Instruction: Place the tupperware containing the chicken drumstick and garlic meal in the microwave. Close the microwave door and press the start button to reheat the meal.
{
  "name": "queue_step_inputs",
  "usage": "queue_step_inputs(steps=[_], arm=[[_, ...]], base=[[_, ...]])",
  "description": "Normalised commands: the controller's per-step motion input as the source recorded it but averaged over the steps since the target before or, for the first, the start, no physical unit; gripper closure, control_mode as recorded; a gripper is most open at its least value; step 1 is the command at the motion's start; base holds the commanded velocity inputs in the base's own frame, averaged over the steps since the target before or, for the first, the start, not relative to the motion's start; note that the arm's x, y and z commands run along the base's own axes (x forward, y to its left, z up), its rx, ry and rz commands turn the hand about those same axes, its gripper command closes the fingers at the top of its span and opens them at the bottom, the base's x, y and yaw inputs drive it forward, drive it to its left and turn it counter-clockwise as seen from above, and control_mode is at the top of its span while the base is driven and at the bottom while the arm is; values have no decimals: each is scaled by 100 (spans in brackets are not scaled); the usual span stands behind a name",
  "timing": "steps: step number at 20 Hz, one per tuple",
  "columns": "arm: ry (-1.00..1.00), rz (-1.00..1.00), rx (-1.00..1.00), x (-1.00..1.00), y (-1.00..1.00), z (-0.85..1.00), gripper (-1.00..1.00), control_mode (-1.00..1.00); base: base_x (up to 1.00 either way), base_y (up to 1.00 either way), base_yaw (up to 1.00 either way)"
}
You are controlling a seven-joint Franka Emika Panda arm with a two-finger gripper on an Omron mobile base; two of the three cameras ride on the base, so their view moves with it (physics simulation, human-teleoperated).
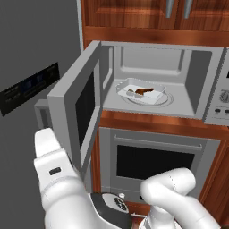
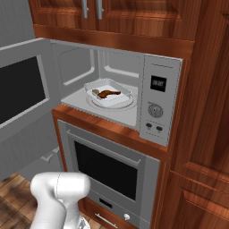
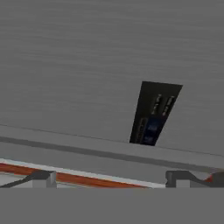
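The microwave (image 1: 197,76) (image 2: 163,103) stands open. On its turntable sits the tupperware (image 1: 162,96) (image 2: 126,92), holding the brown chicken drumstick (image 1: 144,91) (image 2: 108,93) and the small garlic (image 1: 130,92) (image 2: 95,92). The microwave door (image 1: 71,116) (image 2: 22,89) is swung wide to the left, with its bar handle (image 1: 40,114) on the outer face. My arm rises at the lower left, outside the door. In the hand view my gripper (image 3: 113,177) is open, its fingertips (image 3: 43,177) wide apart with nothing between them, facing the fridge.
A tall grey fridge (image 1: 31,67) (image 3: 65,65) with a dark control panel (image 1: 29,87) (image 3: 155,113) stands left of the door. The oven (image 1: 154,161) (image 2: 112,167) sits below the microwave. The button panel (image 1: 221,96) (image 2: 156,109) is on the microwave's right. Wooden cabinets surround it.
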Motion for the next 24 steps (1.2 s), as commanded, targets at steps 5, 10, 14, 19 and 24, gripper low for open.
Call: queue_step_inputs(steps=[5, 10, 14, 19, 24], arm=[[0, 0, -5, 0, 60, 0, -100, -100], [0, 0, 0, 18, 22, 0, -100, -100], [0, 0, 0, 27, 16, 0, -100, -100], [0, 0, 0, 24, 3, -2, -100, -100], [0, 0, 0, 27, 4, -15, -100, -100]], base=[[0, 0, 0], [0, 0, 0], [0, 0, 0], [0, 0, 0], [0, 0, 0]])
